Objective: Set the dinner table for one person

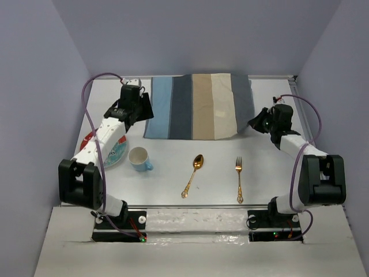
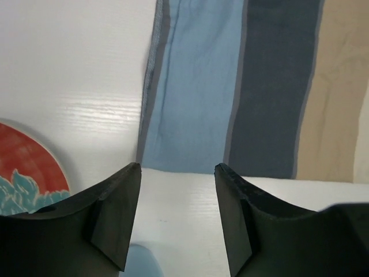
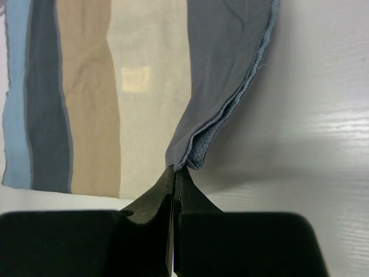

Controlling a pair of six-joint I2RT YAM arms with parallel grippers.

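The striped placemat [image 1: 199, 105] lies at the back middle of the white dinner table [image 1: 173, 167]. My right gripper [image 1: 253, 123] is shut on the placemat's near right corner [image 3: 190, 156], which is lifted off the table. My left gripper [image 1: 146, 108] is open and empty above the placemat's near left corner [image 2: 173, 138]. A gold spoon [image 1: 193, 175] and a gold fork [image 1: 238, 179] lie at the front middle. A light blue cup [image 1: 139, 158] stands left of the spoon. A red and teal plate [image 1: 115, 153] lies partly under my left arm.
A metal rail [image 1: 190, 206] runs along the table's near edge. Purple walls close in the back and both sides. The plate's rim [image 2: 29, 167] shows at the lower left of the left wrist view.
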